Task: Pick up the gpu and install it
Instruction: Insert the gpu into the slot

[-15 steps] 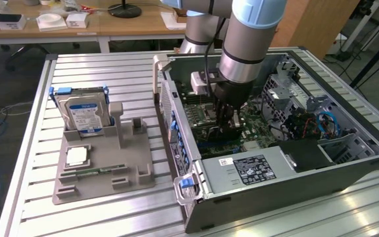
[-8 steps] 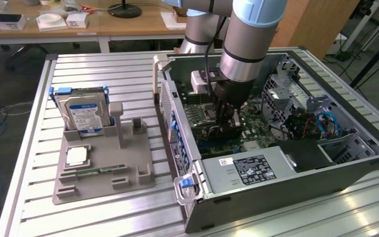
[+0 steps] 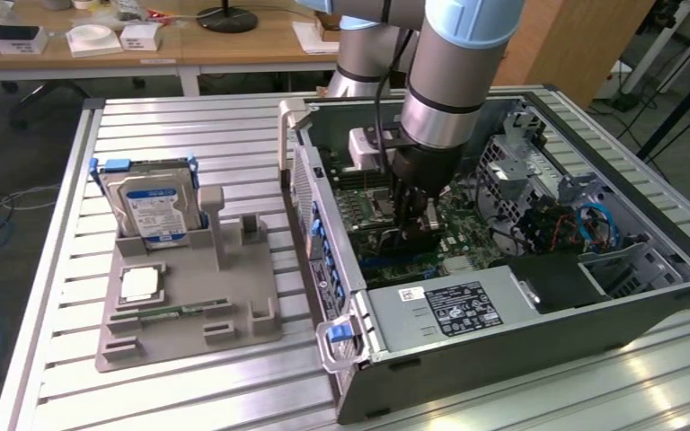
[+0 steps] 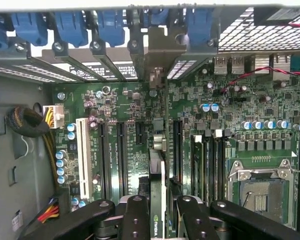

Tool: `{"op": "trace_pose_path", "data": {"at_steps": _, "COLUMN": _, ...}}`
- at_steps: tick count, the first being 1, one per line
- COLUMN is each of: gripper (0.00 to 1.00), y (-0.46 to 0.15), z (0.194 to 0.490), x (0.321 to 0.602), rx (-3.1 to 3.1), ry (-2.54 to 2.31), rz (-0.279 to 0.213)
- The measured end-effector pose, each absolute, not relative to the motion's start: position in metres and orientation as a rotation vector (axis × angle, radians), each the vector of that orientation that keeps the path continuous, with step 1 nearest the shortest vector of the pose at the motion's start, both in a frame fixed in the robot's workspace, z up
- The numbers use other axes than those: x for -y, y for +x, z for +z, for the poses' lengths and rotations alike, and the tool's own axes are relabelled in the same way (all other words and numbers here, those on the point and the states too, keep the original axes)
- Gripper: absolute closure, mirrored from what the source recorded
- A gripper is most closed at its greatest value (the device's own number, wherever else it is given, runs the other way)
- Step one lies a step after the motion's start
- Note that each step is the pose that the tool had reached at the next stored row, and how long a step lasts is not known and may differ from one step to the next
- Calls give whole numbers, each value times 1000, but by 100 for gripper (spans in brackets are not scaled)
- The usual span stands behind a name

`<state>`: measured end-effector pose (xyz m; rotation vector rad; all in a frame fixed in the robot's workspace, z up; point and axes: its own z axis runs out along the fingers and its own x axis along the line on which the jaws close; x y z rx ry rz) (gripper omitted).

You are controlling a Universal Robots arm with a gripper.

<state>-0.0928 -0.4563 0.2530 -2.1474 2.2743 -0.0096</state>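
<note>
The gpu [image 4: 157, 200] is sitting edge-on between the gripper [image 4: 157, 220] fingers, which are opening, its thin black body running away from the wrist toward the rear wall of the computer case [image 3: 632, 310]. Its pale metal bracket [image 4: 157, 60] is lying up against the row of slot covers, just under the blue retention clips [image 4: 72, 25]. From across the room, the gripper [image 3: 408, 229] is reaching straight down into the open case, over the middle of the motherboard [image 4: 240, 105], with the card's lower edge at or very near the board; I cannot tell whether it is seated in its slot.

To my eye the insertion is what is underway, and doing it well is a matter of alignment: the card edge needs to be staying parallel to the long black expansion slots [image 4: 121, 150] and square to the board, the bracket sliding cleanly into its opening without catching a neighbouring cover. Pressure should be going straight down, evenly along the card.

Outside the case, near the bench's far-left corner in the exterior view, the hard drive [image 3: 154, 211] is standing in the grey holder [image 3: 183, 310].
</note>
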Motion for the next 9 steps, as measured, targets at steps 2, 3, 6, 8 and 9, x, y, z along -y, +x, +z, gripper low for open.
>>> {"op": "trace_pose_path", "data": {"at_steps": 2, "gripper": 74, "y": -93, "z": 253, "x": 456, "rx": -2273, "ry": -2149, "rz": -10}}
{"op": "trace_pose_path", "data": {"at_steps": 3, "gripper": 74, "y": -93, "z": 253, "x": 456, "rx": -2268, "ry": -2154, "rz": -10}}
{"op": "trace_pose_path", "data": {"at_steps": 6, "gripper": 74, "y": -93, "z": 253, "x": 457, "rx": -2253, "ry": -2169, "rz": -10}}
{"op": "trace_pose_path", "data": {"at_steps": 8, "gripper": 74, "y": -93, "z": 253, "x": 458, "rx": -2248, "ry": -2175, "rz": -11}}
{"op": "trace_pose_path", "data": {"at_steps": 9, "gripper": 74, "y": -93, "z": 253, "x": 458, "rx": -2247, "ry": -2177, "rz": -11}}
